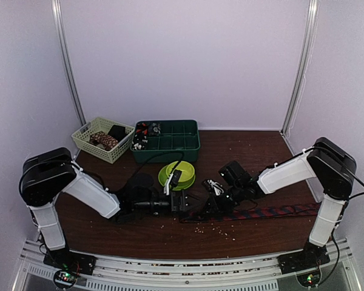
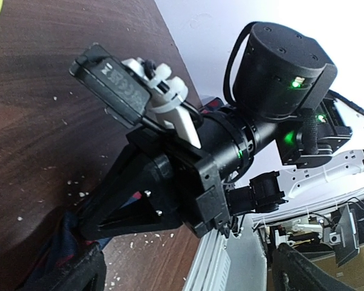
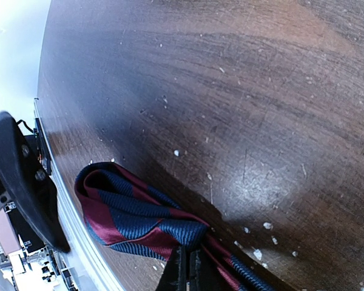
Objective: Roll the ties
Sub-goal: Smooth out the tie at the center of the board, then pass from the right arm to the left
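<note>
One tie (image 1: 267,212), striped red and navy, lies stretched along the table's front from the right arm's base toward the middle. Its left end is folded into a loose loop (image 3: 133,215). My right gripper (image 3: 188,276) is shut on the tie at that loop, and from above it sits at the middle (image 1: 201,209). My left gripper (image 1: 182,201) faces it from the left, open, with nothing between its fingers. In the left wrist view the right gripper's black fingers (image 2: 127,206) point down at the tie's end (image 2: 64,239), in front of my open left gripper (image 2: 185,270).
A lime-green bowl (image 1: 176,174) stands just behind the two grippers. A dark green compartment tray (image 1: 170,140) and a pale basket (image 1: 103,139) holding dark and patterned items sit at the back left. White crumbs dot the dark wooden table (image 1: 170,233). Its metal front rail (image 1: 188,267) is close.
</note>
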